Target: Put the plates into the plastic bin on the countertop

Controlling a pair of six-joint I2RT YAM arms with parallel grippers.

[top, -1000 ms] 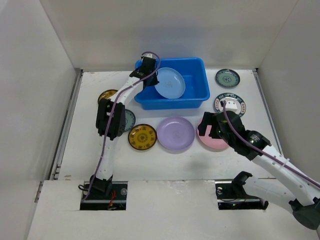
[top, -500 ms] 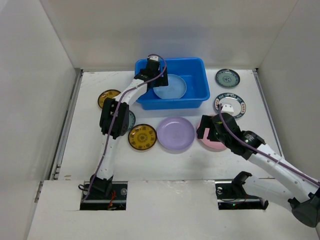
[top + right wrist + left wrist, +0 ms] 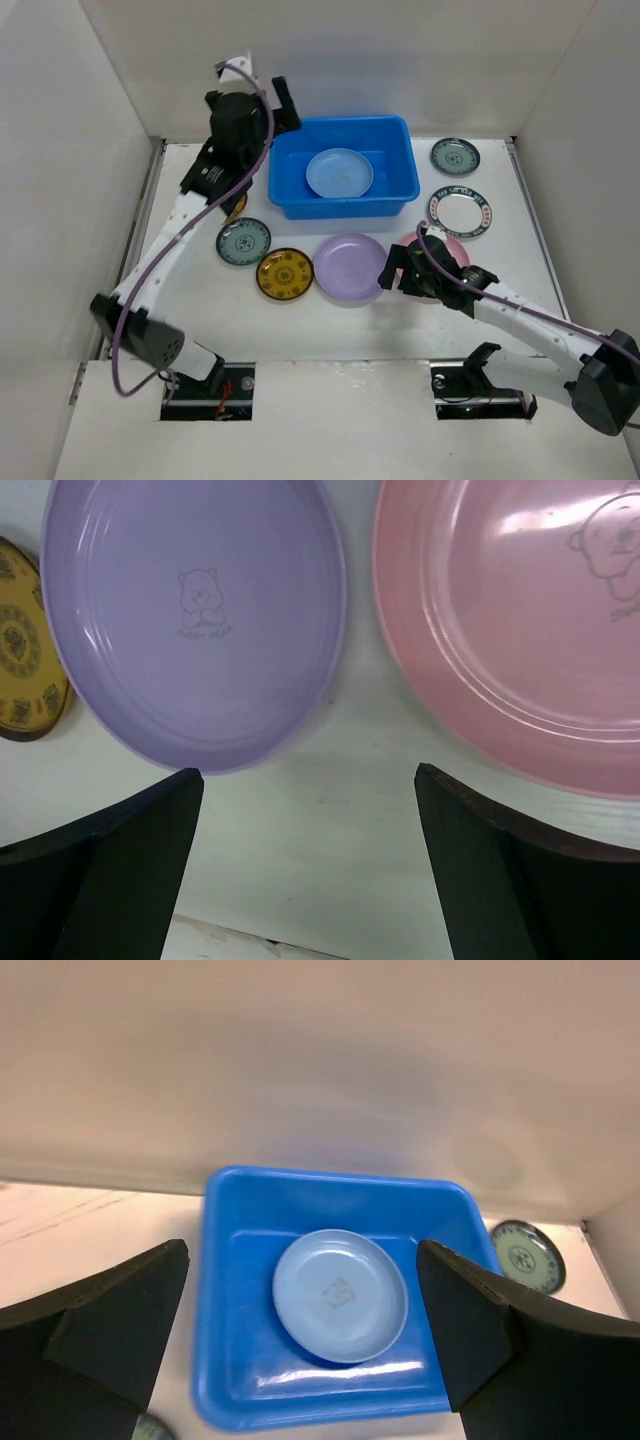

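Since the earlier frame the left gripper (image 3: 283, 108) has lifted out of the plastic bin (image 3: 340, 208) to hang above its back-left corner, and the blue plate (image 3: 339, 172) that leaned inside now lies flat on the bin floor. Seen from the left wrist, the fingers (image 3: 100, 1340) are spread wide and empty, with that plate well below and between them.

The right gripper (image 3: 400, 272) is low over the countertop (image 3: 300, 320), jaws parted and holding nothing. The lilac plate (image 3: 190, 620) and pink plate (image 3: 520, 630) lie side by side just ahead of its fingers, which straddle the gap between them.

Plates counted:
- one blue, in the bin
- one lilac
- one pink
- one yellow plate (image 3: 284, 273), plus a sliver of a second (image 3: 236, 207) beside the left arm
- two grey-green patterned plates (image 3: 244, 241) and a white one with a patterned rim, (image 3: 455, 156), (image 3: 461, 212)

The lilac and pink plates are plain and glossy, each with a faint bear motif.
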